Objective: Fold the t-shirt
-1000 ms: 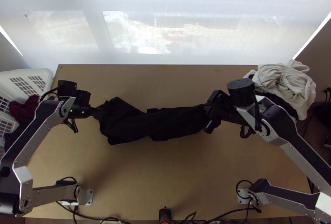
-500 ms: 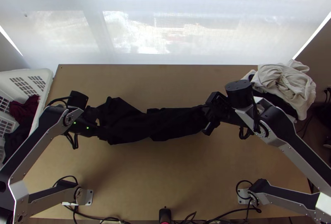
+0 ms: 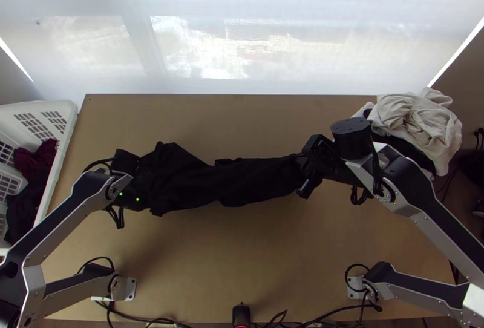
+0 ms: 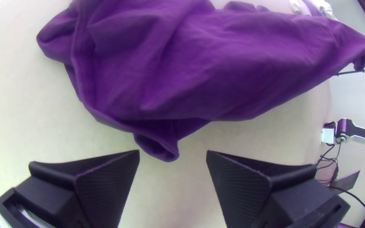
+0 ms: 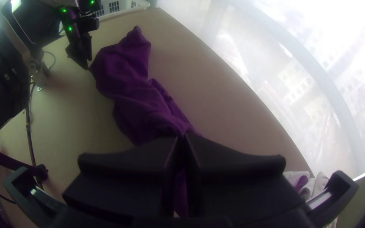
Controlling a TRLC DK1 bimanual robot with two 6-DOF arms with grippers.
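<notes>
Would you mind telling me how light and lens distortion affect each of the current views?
Top view: bright glare across the window, the t-shirt so dark that its folds barely read, and soft shadow on the table; left wrist view: dark corners and a tabletop edge bowed by the fisheye lens; right wrist view: strong window glare.
</notes>
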